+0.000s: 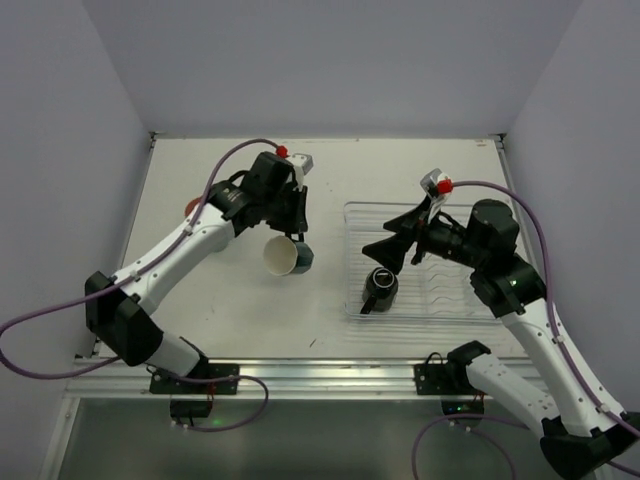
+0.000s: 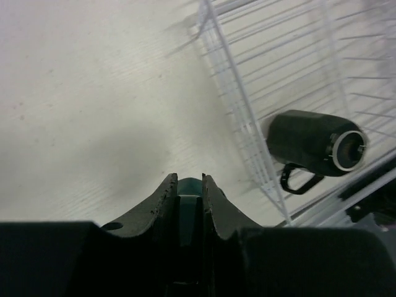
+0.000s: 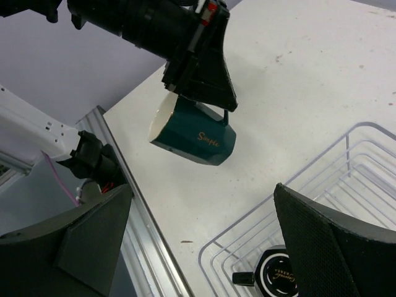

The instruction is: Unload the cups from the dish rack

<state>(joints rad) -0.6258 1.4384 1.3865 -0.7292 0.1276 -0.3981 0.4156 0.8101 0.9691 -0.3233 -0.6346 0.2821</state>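
The left gripper pinches the handle of the teal mug, holding it tilted above the table, at nine o'clock from the rack. The right gripper hangs wide open over the rack, above the black mug lying in the rack's seven o'clock corner.

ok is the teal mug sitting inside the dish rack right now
No, the left claw grips the teal mug out to the side of the dish rack, outside its walls.
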